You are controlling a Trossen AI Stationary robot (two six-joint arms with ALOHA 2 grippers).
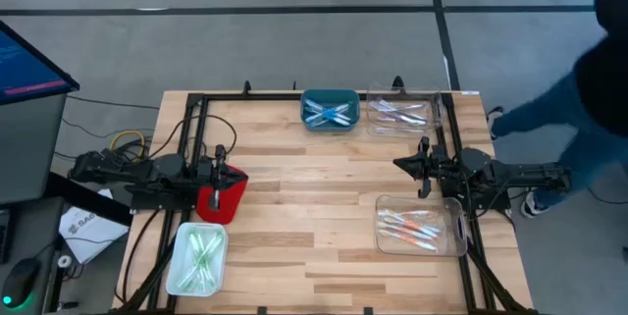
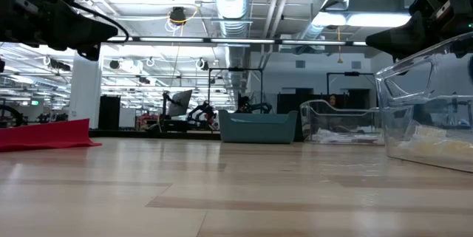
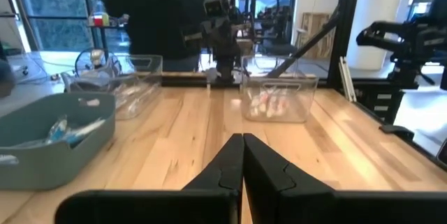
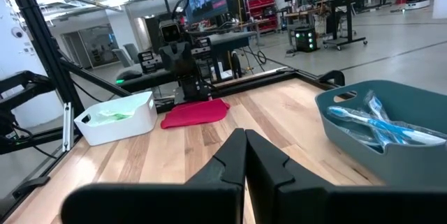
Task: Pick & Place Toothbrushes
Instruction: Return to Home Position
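See the left hand (image 3: pixel 242 140) clenched shut at the desk's (image 1: pixel 314 217) left side, by the red cloth (image 1: pixel 218 202). See the right hand (image 4: pixel 244 135) clenched shut too, between the two clear bins (image 1: pixel 451 241). Find the toothbrushes (image 1: pixel 410 227) lying in bins: green in the white bin (image 1: pixel 173 281), blue in the blue bin (image 1: pixel 305 109), pink and orange in the clear ones.

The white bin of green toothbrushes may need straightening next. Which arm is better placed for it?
Left. The white bin lies on the left arm's side, close to the left gripper, which is shut and empty. The right gripper, also shut, sits across the table beside a clear bin.
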